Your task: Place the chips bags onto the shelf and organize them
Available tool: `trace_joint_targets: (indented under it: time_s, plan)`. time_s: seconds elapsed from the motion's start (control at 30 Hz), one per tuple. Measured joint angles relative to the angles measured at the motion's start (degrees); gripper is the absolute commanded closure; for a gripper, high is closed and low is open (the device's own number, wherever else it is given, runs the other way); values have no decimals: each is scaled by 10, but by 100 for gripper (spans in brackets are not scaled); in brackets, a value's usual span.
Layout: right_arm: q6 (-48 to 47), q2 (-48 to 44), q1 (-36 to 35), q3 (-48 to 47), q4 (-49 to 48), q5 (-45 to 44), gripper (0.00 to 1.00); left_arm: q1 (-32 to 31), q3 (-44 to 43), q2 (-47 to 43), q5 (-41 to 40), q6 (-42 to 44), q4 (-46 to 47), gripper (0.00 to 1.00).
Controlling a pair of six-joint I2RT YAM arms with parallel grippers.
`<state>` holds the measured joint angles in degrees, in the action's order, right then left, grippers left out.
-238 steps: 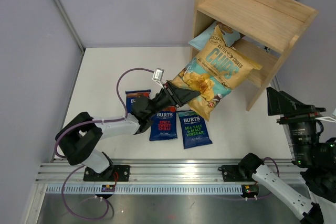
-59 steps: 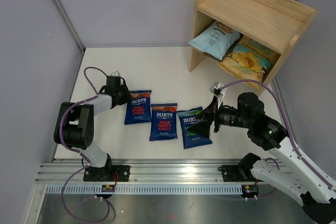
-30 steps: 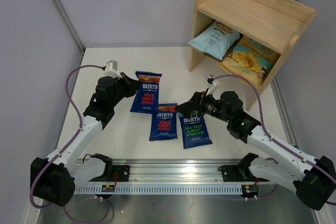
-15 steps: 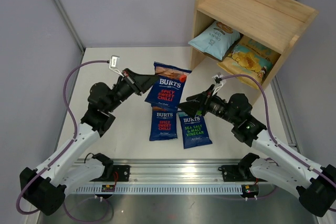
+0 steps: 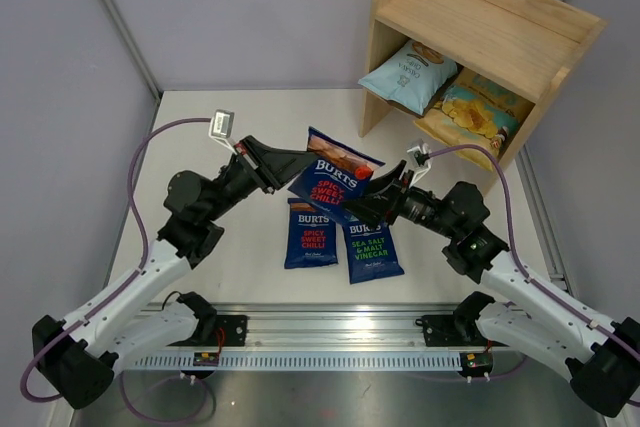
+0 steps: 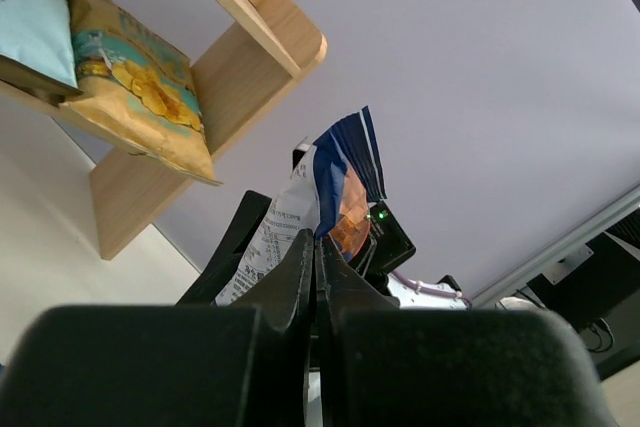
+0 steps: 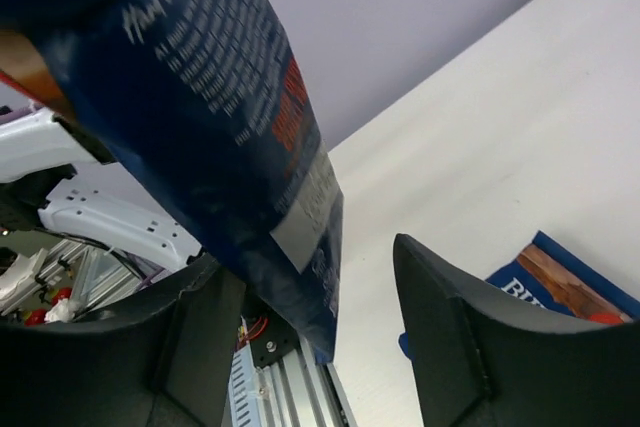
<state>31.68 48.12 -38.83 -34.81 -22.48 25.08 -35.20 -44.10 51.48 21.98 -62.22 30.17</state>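
Top external, I'm holding a dark-blue red-lettered Burts bag (image 5: pixel 338 179) aloft, left gripper (image 5: pixel 298 161) clamping its edge, right gripper (image 5: pixel 375 203) gaping around it.

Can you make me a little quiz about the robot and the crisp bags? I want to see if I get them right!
1. True or false: the left arm's jaws are shut on a Burts Spicy Sweet Chilli bag, lifted above the table.
2. How many bags sit in the wooden shelf? A) one B) two C) four
3. Fill the gap: the green-lettered Burts bag lying on the table says Sea Salt & Malt ____.

Key: 1 true. 2 B: a pale-blue bag and a yellow bag. 3 Vinegar.
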Motion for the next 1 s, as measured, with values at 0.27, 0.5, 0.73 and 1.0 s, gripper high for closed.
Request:
trace_joint_targets:
  time_s: [0.27, 0.5, 0.73, 1.0]
  plan:
    - [8, 47, 1, -7, -54, 45, 77, -25, 0, 19, -9, -2, 2, 100]
    - [0, 29, 2, -31, -2, 68, 88, -26, -96, 23, 45, 158, -121, 31]
    - [-19, -14, 3, -95, 101, 121, 91, -26, -123, -27, 135, 363, -232, 1]
    - [5, -22, 3, -149, 168, 121, 92, -26, -39, -114, 143, 421, -209, 1]
